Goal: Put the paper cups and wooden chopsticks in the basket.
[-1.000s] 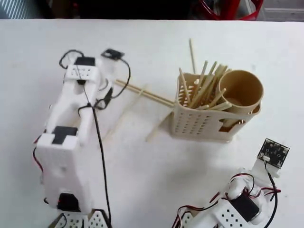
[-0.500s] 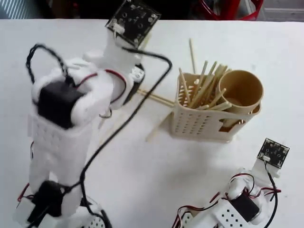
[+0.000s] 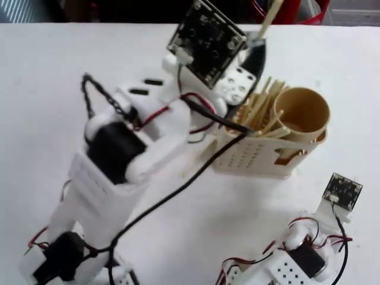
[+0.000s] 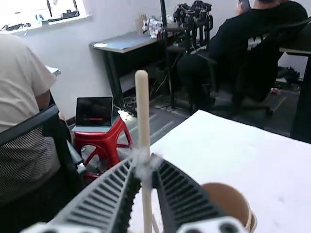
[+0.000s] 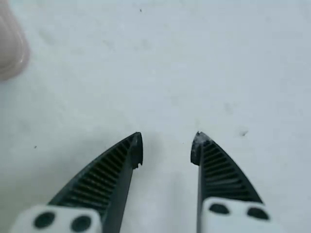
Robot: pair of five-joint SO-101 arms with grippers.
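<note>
Overhead over table (image 3: 53, 59), left wrist roomward, right wrist apparently close above it

A: Can any word, number or sign be read?

B: None can be read. Tiny marks are seen on the circuit board (image 3: 206, 39), and red lines on the laptop screen (image 4: 93, 111), but nothing legible is made out.

The chopstick (image 4: 142, 111) is pale bare wood, smooth and matt. The left tool (image 4: 144, 162) and the right tool (image 5: 166, 145) have black ribbed plastic jaws on white plastic. The basket (image 3: 249, 157) is cream perforated plastic, the paper cup (image 3: 303, 113) matt tan paper, and the tabletop (image 3: 332, 71) smooth matt white.
</note>
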